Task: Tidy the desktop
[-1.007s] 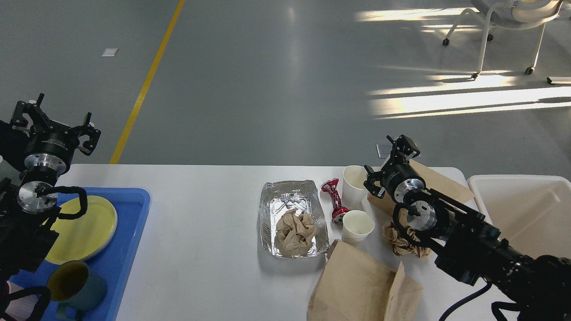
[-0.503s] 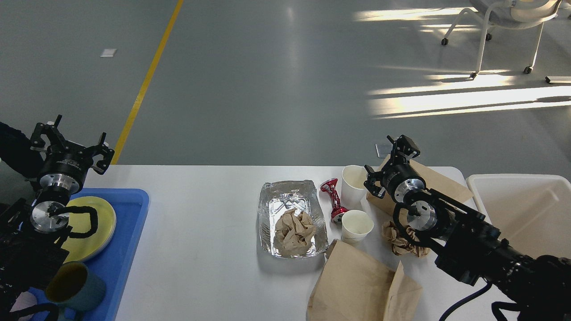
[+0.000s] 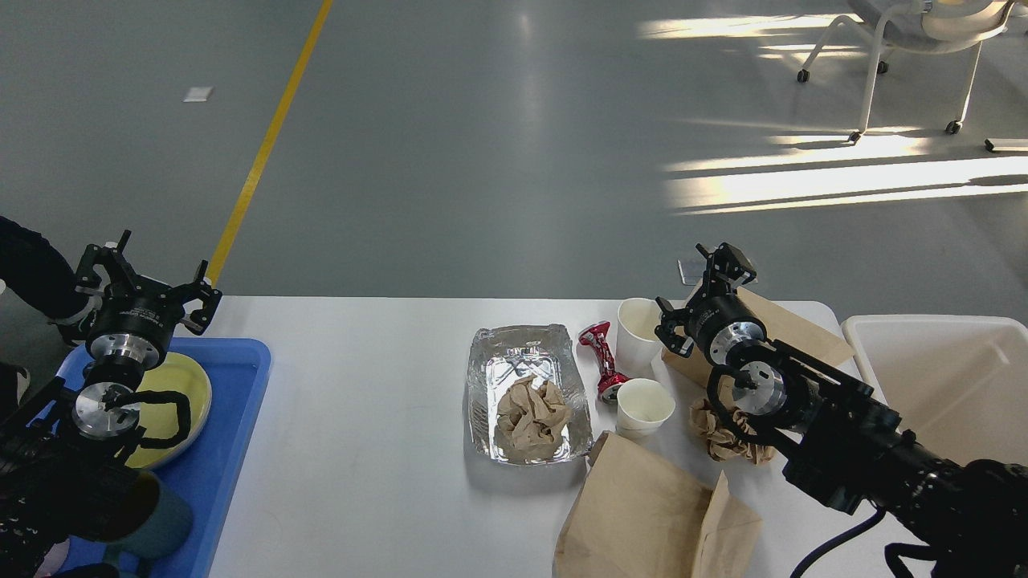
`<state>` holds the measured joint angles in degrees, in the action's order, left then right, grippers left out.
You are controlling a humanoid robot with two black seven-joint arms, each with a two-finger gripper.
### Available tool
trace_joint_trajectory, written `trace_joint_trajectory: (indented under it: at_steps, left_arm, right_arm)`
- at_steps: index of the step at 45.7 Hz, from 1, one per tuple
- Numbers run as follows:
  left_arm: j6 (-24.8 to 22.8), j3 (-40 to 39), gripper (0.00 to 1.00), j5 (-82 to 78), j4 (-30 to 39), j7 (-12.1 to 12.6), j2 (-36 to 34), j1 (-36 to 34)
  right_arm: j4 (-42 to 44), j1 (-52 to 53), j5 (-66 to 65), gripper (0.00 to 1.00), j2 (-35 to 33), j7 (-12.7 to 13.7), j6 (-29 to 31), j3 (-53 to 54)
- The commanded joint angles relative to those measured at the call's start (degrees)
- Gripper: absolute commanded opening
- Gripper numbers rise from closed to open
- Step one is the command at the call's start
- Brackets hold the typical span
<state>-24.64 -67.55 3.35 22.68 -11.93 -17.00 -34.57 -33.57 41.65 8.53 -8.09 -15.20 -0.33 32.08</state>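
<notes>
Since a second ago the left arm has swung in toward the table, and its left gripper now hangs above the far left corner with its fingers spread apart and holding nothing; the right arm has not moved. The desktop fills the lower part of the view, wide and white. Just off its right edge sits an off-white bin. A blue tray lies along the left edge, carrying a yellow plate. A brown paper bag lies at the near edge, right of centre. A foil tray at centre holds crumpled brown paper. The right gripper hovers near the far right corner, fingers apart and empty, beside two white paper cups and a crushed red can.
</notes>
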Motion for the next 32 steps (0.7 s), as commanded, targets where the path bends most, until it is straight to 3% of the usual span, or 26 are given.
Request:
trace_joint_trajectory:
  at_steps: [1,8,17,32]
  left_arm:
    - [-0.8,0.0,0.96,0.0,0.0,-0.4,0.4,0.4]
    - [-1.4,0.0,0.96,0.1,0.0,-2.1,0.5,0.7]
    - [-1.4,0.0,0.96,0.2,0.0,-7.8,1.5,1.0]
    - [-1.4,0.0,0.96,0.3,0.0,-7.9,1.6,1.0]
  right_arm:
    - [0.0,0.0,0.0,1.00,0.0,0.0,0.1,0.0]
    - [0.0,0.0,0.0,1.00,0.0,0.0,0.1,0.0]
    - [0.0,0.0,0.0,1.00,0.0,0.0,0.1,0.0]
    - [0.0,0.0,0.0,1.00,0.0,0.0,0.1,0.0]
